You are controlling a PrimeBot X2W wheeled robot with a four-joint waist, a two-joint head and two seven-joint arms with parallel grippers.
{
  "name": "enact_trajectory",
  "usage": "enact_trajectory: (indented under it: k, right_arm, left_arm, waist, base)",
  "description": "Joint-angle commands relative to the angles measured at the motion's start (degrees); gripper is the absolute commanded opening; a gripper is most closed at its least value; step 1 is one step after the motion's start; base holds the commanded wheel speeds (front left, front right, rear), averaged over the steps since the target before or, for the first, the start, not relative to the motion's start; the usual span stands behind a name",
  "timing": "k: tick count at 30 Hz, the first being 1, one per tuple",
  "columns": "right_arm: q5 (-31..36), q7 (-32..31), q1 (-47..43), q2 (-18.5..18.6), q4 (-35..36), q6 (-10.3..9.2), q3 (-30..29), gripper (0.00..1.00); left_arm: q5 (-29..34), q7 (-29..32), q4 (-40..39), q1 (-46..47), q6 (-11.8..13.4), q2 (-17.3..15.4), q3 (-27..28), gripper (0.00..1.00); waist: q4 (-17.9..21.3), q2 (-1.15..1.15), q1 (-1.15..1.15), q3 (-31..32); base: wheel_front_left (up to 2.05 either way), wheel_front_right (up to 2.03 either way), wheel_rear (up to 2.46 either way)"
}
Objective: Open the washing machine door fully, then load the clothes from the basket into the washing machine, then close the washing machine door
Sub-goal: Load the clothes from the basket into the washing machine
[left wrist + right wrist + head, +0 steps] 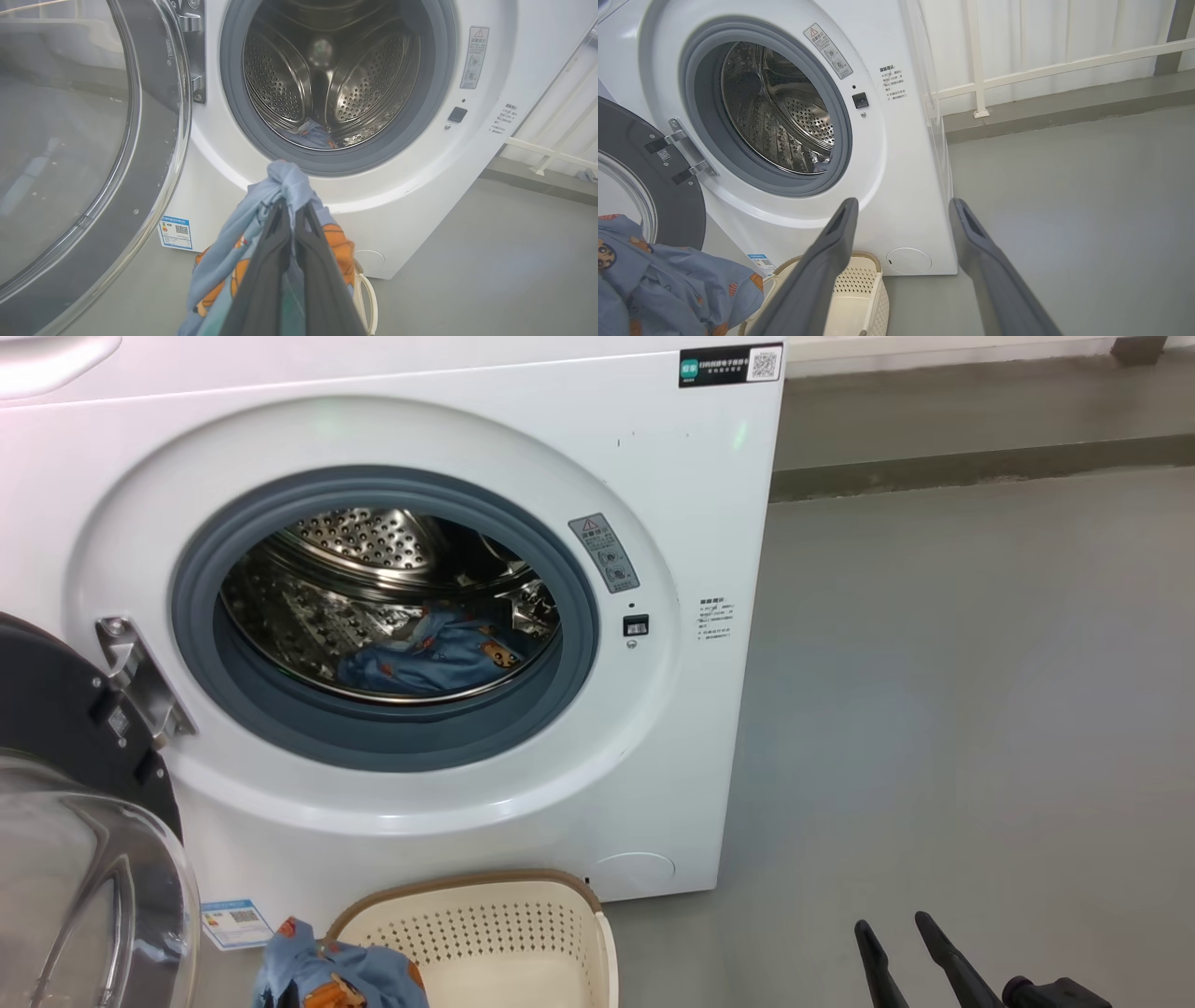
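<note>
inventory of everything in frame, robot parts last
washing machine: 1, white, left of centre
washing machine door: 1, black rim with clear glass, swung open at left
drum: 1, steel, inside grey seal
clothes in drum: 1, light blue with orange print, drum bottom
held clothes: 1, same print, over the basket's left side
basket: 1, cream with brown rim, on the floor before the machine
blue label: 1, machine's lower left front
floor: grey
railing: white, beyond the machine
left gripper: jaws shut on held clothes
right gripper: jaws open, empty
</note>
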State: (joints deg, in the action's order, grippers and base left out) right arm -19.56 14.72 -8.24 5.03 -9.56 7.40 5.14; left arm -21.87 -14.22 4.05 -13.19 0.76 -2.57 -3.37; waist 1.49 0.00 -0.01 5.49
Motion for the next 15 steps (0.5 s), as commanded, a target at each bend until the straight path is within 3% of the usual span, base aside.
enact_trajectory:
  k: [1,15]
  right_arm:
    - [0.68,0.28,1.19,0.75,1.37,0.09,1.56,1.0]
    - [0.65,0.28,1.24,1.1,1.54,0.09,1.77,1.0]
  left_arm:
    - [0.53,-0.78,-1.79,0.86,0.32,-0.32,1.69,0.0]
    - [0.83,-0.78,-3.48,0.06,0.59,-0.31,1.93,0.0]
  waist:
    - [-0.03,0.0,0.01,0.24]
    - [0.32,0.0,0.01,0.27]
  base:
    - [0.0,0.0,0.0]
    - [0.0,0.0,0.0]
